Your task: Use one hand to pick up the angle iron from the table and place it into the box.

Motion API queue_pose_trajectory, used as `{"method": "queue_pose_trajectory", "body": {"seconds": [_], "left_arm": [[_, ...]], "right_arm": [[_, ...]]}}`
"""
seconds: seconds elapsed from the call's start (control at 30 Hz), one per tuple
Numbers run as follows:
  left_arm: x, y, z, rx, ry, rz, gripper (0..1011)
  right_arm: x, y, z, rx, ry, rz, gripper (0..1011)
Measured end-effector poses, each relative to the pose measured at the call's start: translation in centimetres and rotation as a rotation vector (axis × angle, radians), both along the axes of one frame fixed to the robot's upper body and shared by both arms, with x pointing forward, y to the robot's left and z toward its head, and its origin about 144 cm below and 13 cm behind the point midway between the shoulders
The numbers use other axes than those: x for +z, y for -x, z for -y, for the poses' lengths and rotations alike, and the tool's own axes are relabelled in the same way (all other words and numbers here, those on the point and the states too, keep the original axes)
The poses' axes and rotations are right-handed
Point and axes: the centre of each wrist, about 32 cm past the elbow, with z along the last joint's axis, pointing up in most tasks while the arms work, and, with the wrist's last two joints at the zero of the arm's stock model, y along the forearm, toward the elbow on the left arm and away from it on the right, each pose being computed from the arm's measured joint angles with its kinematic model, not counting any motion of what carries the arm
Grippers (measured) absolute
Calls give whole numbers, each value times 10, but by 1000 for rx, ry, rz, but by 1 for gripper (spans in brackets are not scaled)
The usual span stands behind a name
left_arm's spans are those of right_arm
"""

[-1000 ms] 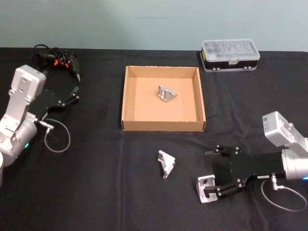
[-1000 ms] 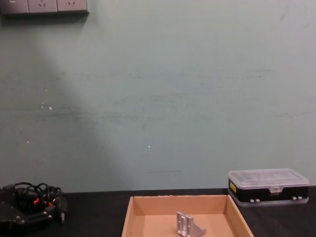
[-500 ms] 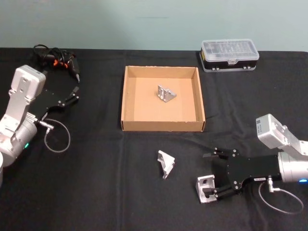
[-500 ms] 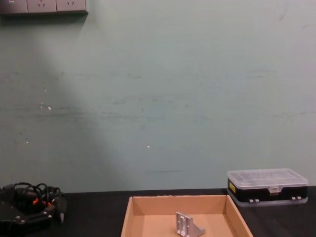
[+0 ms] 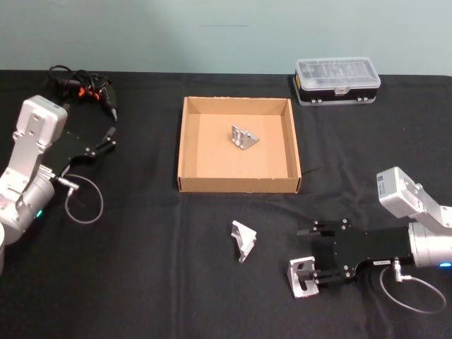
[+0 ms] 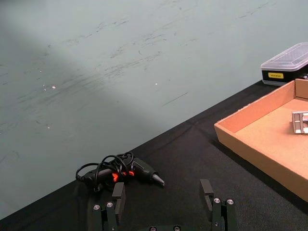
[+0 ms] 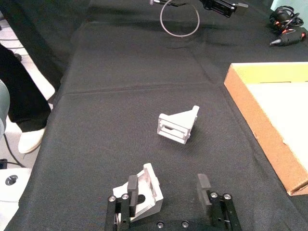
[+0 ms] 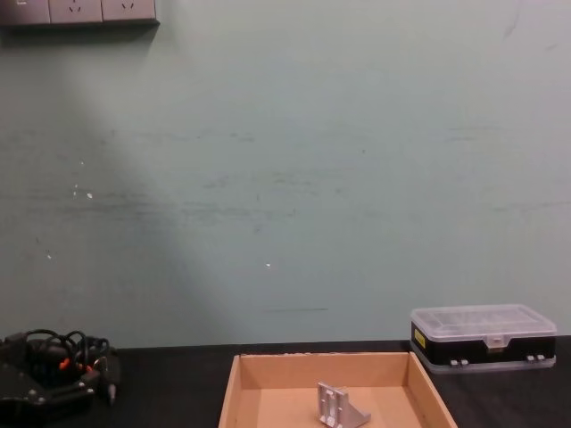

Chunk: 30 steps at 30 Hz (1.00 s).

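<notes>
An angle iron [image 5: 302,277] lies on the black table [image 5: 141,282] at the front right, and my right gripper [image 5: 312,254] is open beside it. In the right wrist view one finger [image 7: 131,186] sits against this angle iron [image 7: 146,191]; the gap of the right gripper [image 7: 167,185] is otherwise empty. A second angle iron [image 5: 244,240] [image 7: 178,126] lies a little to the left, in front of the box. The tan box [image 5: 186,145] [image 8: 234,385] holds a third angle iron [image 5: 244,136] [image 8: 340,407]. My left gripper [image 5: 107,138] [image 6: 162,192] rests open at the far left.
A black case with a clear lid [image 5: 337,80] [image 8: 483,336] stands at the back right. A black tool with coiled cable [image 5: 85,86] [image 6: 122,171] lies at the back left. A cable loop [image 5: 83,201] hangs by the left arm.
My right arm has shifted slightly left and lower toward the table, and its fingers stand a little closer together. The angle irons, box and left arm have not moved.
</notes>
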Motion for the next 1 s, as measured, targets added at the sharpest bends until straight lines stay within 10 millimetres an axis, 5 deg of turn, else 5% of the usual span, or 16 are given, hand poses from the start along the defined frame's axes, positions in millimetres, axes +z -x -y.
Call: {"method": "queue_pose_trajectory", "body": {"seconds": [0.77,1.0], "left_arm": [[0,0,0,0,0,0,1011],[0,0,0,0,0,0,1011]], "right_arm": [[0,0,1,2,-2,0,92],[0,0,1,2,-2,0,80]]}}
